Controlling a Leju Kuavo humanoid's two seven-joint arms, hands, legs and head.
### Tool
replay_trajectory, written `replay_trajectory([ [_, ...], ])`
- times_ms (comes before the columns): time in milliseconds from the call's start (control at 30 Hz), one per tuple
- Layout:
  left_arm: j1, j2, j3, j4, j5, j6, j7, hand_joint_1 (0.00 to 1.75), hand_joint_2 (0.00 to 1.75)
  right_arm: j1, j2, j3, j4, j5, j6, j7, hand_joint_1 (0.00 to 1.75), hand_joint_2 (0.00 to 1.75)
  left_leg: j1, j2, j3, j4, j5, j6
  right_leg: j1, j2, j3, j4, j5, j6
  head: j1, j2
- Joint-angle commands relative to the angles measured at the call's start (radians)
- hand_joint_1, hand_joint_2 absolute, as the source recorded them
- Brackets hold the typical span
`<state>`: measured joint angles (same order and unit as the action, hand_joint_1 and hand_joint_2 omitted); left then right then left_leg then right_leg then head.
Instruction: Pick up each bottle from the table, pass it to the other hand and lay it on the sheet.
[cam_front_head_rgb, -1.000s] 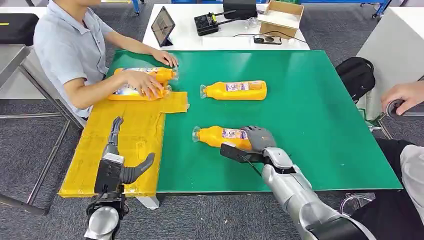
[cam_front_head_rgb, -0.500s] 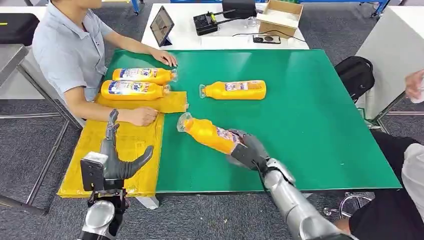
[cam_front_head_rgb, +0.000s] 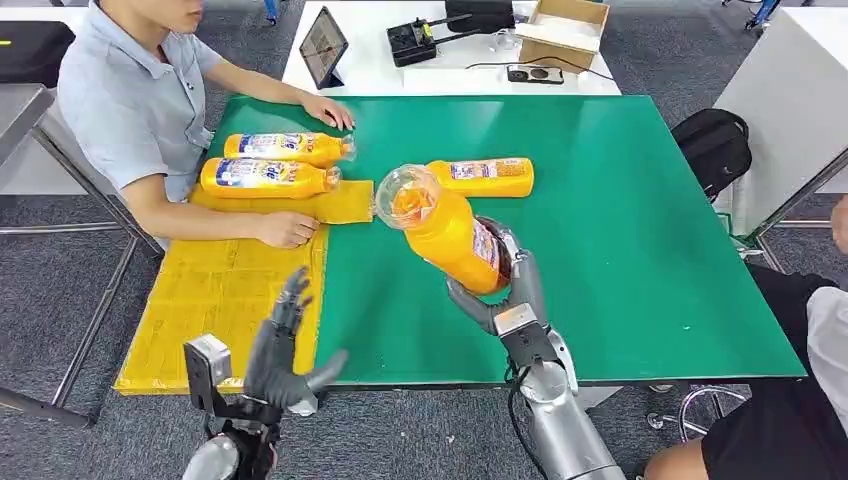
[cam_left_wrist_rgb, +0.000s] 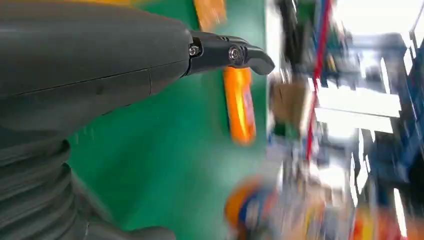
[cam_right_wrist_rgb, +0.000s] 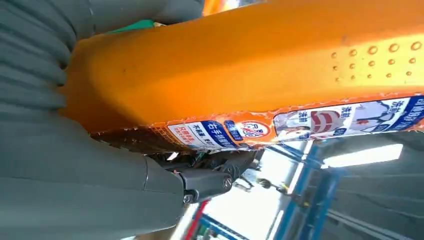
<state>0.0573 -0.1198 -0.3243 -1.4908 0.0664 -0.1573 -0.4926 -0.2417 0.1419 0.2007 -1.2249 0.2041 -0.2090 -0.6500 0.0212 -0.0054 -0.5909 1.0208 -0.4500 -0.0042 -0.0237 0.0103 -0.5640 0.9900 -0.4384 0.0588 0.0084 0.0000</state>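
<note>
While the right hand (cam_front_head_rgb: 505, 290) grips one orange bottle (cam_front_head_rgb: 445, 228) lifted off the green mat (cam_front_head_rgb: 620, 220), neck tilted up toward the sheet (cam_front_head_rgb: 230, 290), the head view shows the left hand (cam_front_head_rgb: 285, 350) empty with fingers spread, raised by the mat's near corner beside the sheet. Another bottle (cam_front_head_rgb: 480, 177) lies on the mat behind the held one; two bottles (cam_front_head_rgb: 265, 176) lie at the sheet's far end, next to a seated person (cam_front_head_rgb: 135, 110). From the left wrist, a dark fingertip (cam_left_wrist_rgb: 245, 55) juts over blurred green mat and an orange bottle (cam_left_wrist_rgb: 240, 105). From the right wrist, the held bottle (cam_right_wrist_rgb: 260, 70) rests against the grey palm (cam_right_wrist_rgb: 60, 165).
</note>
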Motion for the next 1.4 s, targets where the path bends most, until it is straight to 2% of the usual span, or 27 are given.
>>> replay_trajectory([
  [33, -0.003, 0.036, -0.059, 0.031, -0.033, -0.045, -0.042, 0.0, 1.75, -0.118, -0.005, 0.18, 0.193, 0.1, 0.055, 0.033, 1.75, 1.75, 0.0, 0.005, 0.003, -0.001, 0.0, 0.001, 0.001, 0.003, 0.001, -0.001, 0.001, -0.003, 0.0, 0.0],
  [167, -0.034, 0.002, -0.05, 0.024, -0.067, 0.006, -0.034, 0.0, 1.75, -0.142, 0.036, 0.254, 0.286, 0.161, 0.053, 0.046, 1.75, 1.75, 0.001, 0.003, 0.003, -0.001, 0.0, 0.001, 0.001, 0.002, 0.002, -0.001, 0.001, -0.003, 0.0, 0.0],
  [333, -0.064, -0.031, -0.042, 0.031, -0.031, 0.04, -0.001, 0.0, 1.75, -0.163, 0.071, 0.341, 0.372, 0.254, -0.005, 0.059, 1.75, 1.75, 0.001, 0.003, 0.003, -0.001, 0.0, 0.001, 0.002, 0.002, 0.002, -0.001, 0.001, -0.003, -0.001, 0.0],
  [467, -0.091, -0.058, -0.036, 0.057, -0.053, 0.164, 0.031, 0.0, 1.75, -0.155, 0.093, 0.393, 0.404, 0.307, -0.057, 0.048, 1.75, 1.75, 0.001, 0.002, 0.002, -0.001, 0.001, 0.001, 0.001, 0.0, 0.002, -0.001, 0.001, -0.003, 0.0, 0.0],
  [600, -0.107, -0.063, -0.061, 0.068, 0.074, 0.143, 0.057, 0.0, 1.75, -0.154, 0.115, 0.441, 0.453, 0.306, -0.08, 0.049, 1.75, 1.75, 0.001, 0.001, 0.002, -0.001, 0.001, 0.0, 0.001, -0.001, 0.002, -0.001, 0.001, -0.003, 0.0, 0.0],
  [700, -0.11, -0.051, -0.089, 0.059, 0.194, 0.074, 0.076, 0.0, 1.75, -0.175, 0.13, 0.443, 0.52, 0.267, -0.106, 0.026, 1.75, 1.75, 0.0, 0.0, 0.002, -0.001, 0.001, 0.0, 0.001, 0.0, 0.002, -0.001, 0.0, -0.002, 0.0, 0.0],
  [867, -0.118, -0.058, -0.092, 0.04, 0.272, 0.075, 0.102, 0.03, 1.75, -0.204, 0.146, 0.427, 0.61, 0.241, -0.137, 0.021, 1.75, 1.75, 0.001, -0.001, 0.002, -0.001, 0.001, 0.001, 0.001, -0.003, 0.002, -0.001, 0.0, -0.003, 0.0, 0.0],
  [900, -0.126, -0.065, -0.08, 0.04, 0.282, 0.096, 0.094, 1.71, 1.75, -0.203, 0.151, 0.421, 0.628, 0.228, -0.131, 0.02, 1.75, 1.75, 0.0, 0.0, 0.002, -0.001, 0.001, 0.0, 0.001, -0.002, 0.001, -0.001, 0.0, -0.002, 0.0, 0.0],
  [1000, -0.138, -0.075, -0.065, 0.027, 0.311, 0.12, 0.087, 1.75, 1.75, -0.195, 0.163, 0.427, 0.661, 0.221, -0.117, 0.019, 1.75, 1.75, 0.001, -0.002, 0.002, -0.001, 0.002, 0.001, 0.001, -0.004, 0.002, -0.001, 0.0, -0.003, 0.0, 0.0],
  [1033, -0.14, -0.073, -0.064, 0.025, 0.313, 0.119, 0.088, 1.75, 1.75, -0.191, 0.165, 0.429, 0.661, 0.222, -0.121, 0.018, 1.47, 1.75, 0.001, -0.002, 0.001, -0.001, 0.001, 0.0, 0.001, -0.003, 0.001, -0.001, 0.0, -0.002, -0.001, 0.0],
  [1067, -0.14, -0.07, -0.063, 0.02, 0.334, 0.11, 0.096, 1.75, 1.75, -0.189, 0.168, 0.436, 0.67, 0.222, -0.111, 0.02, 0.0, 1.75, 0.0, -0.002, 0.001, -0.001, 0.001, 0.0, 0.001, -0.003, 0.001, -0.001, 0.0, -0.002, 0.0, 0.0],
  [1167, -0.148, -0.078, -0.048, 0.021, 0.41, 0.073, 0.107, 1.75, 1.75, -0.19, 0.168, 0.459, 0.677, 0.233, -0.093, 0.016, 0.0, 1.75, 0.001, -0.002, 0.001, -0.001, 0.001, 0.0, 0.001, -0.004, 0.001, -0.001, 0.0, -0.003, -0.001, 0.0],
  [1200, -0.156, -0.083, -0.036, 0.03, 0.463, 0.05, 0.124, 1.75, 1.75, -0.193, 0.165, 0.466, 0.67, 0.23, -0.079, 0.007, 0.0, 0.0, 0.001, -0.002, 0.002, -0.001, 0.001, 0.001, 0.001, -0.004, 0.002, -0.001, 0.0, -0.003, 0.0, 0.0],
  [1333, -0.174, -0.082, -0.023, 0.057, 0.539, -0.007, 0.143, 1.75, 1.75, -0.193, 0.155, 0.474, 0.638, 0.213, -0.042, -0.027, 0.0, 0.0, 0.001, -0.002, 0.001, 0.0, 0.001, 0.0, 0.001, -0.004, 0.001, -0.001, 0.0, -0.003, 0.0, 0.0],
  [1400, -0.206, -0.074, -0.007, 0.104, 0.52, -0.041, 0.104, 1.75, 1.75, -0.173, 0.142, 0.479, 0.559, 0.17, 0.025, -0.048, 0.0, 0.0, 0.001, -0.003, 0.0, 0.0, 0.002, 0.0, 0.001, -0.005, 0.0, -0.001, 0.0, -0.003, 0.0, 0.0],
])
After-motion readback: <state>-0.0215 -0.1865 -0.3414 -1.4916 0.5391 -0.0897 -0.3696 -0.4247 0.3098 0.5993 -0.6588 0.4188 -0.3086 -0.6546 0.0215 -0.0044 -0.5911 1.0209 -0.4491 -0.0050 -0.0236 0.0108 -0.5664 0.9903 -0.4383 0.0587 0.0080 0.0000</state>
